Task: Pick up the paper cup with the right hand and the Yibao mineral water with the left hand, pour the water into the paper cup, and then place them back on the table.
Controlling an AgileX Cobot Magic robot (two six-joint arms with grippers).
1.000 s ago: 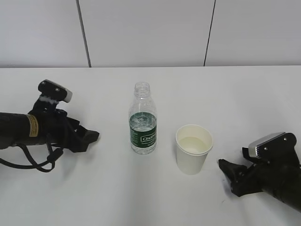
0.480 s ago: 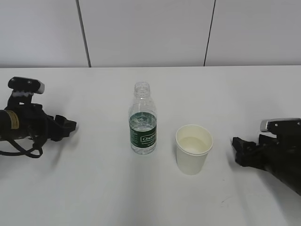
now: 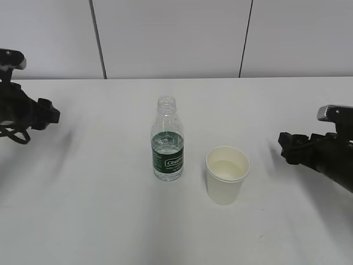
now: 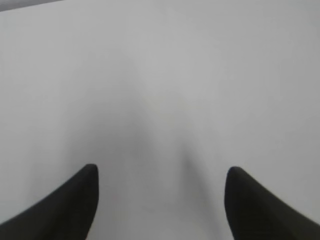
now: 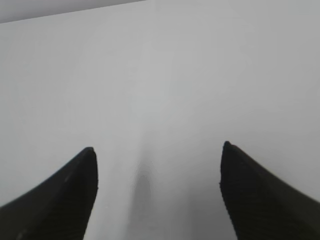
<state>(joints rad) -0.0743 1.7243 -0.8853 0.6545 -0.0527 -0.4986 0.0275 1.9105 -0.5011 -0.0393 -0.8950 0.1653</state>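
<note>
Clear ribbed bottle (image 3: 167,146), green label, capless, upright beside white cup (image 3: 226,174) on surface (image 3: 110,221). Both claws (image 4: 160,172) (image 5: 157,150) spread, empty, drawn back toward edges since earlier.

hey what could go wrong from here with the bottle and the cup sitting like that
1. The bottle stands capless with water inside, so a bump would likely spill it on the table.
2. The cup holds liquid and stands close beside the bottle; knocking one could tip the other.
3. Both end effectors, left and right, are open and far from both things, so any misjudged approach might clip them.
</note>
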